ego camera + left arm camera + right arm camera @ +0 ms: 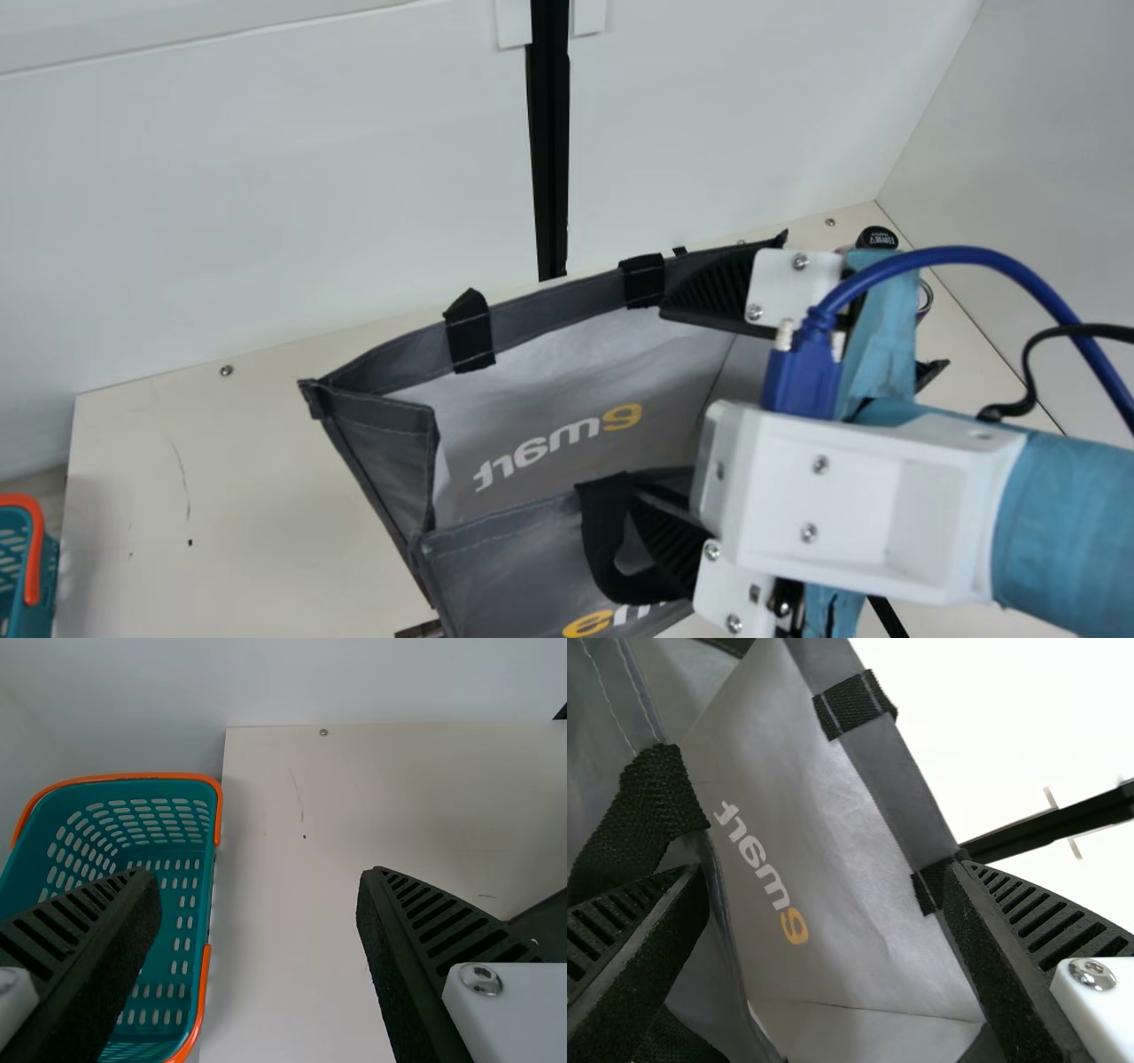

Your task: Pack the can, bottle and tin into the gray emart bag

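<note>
"Main view: why is the black right end effector (651, 403) spread so wide at the gray fabric emart bag (549, 372)?"

"Its fingers stand apart, one by each long rim, the nearer against a black webbing handle (598, 540). I'd guess that props the mouth wide for packing."

"And the goods?"

"A black-capped item (877, 237) and a metal-rimmed container (927, 297) are beyond that arm, outside the bag on the cream surface (257, 505). Which is can, bottle or tin, I cannot tell."

"The black left end effector (261, 875)?"

"Open, nothing between its fingers, near the teal plastic basket (219, 811), probably left free so it can fetch"
</note>
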Tool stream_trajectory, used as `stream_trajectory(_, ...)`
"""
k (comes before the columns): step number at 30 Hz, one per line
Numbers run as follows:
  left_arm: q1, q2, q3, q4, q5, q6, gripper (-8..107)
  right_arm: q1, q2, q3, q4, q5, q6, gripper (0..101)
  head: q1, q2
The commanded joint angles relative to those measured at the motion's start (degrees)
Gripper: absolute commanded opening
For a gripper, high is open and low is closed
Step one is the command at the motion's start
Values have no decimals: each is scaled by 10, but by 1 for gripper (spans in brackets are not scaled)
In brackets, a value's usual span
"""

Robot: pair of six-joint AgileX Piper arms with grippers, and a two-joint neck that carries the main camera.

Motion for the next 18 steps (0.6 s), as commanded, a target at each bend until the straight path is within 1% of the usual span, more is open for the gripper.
stream_trajectory(1,0,0,0,0,0,0,90,-5,-1,-3,5,-1,-1,91,-13,-1)
stream_trajectory(7,0,0,0,0,0,0,90,-20,-4,-20,17,-1,2,91,-13,-1)
stream_trajectory(18,0,0,0,0,0,0,90,-46,-1,-71,30,-1,25,91,-13,-1)
